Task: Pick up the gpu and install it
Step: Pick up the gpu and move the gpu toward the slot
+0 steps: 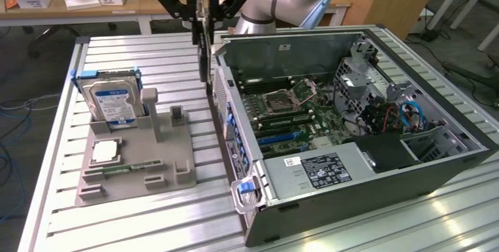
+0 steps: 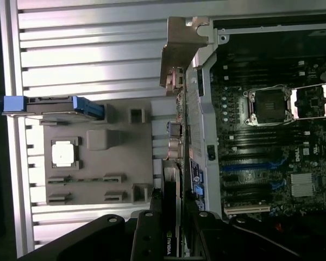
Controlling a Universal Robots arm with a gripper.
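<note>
The gpu hangs edge-on and upright, a thin dark card with my gripper shut on its top edge. It is held above the slatted table, between the grey holder and the rear wall of the open computer case, outside the case. In the wrist view the gpu runs from my gripper to its silver end bracket, beside the case wall. The motherboard lies exposed inside, with a blue slot and a pale slot.
A grey holder on the table at the exterior view's left carries a silver hard drive with a blue label, a processor chip and a RAM stick. Cables and a drive cage fill the case's far side.
</note>
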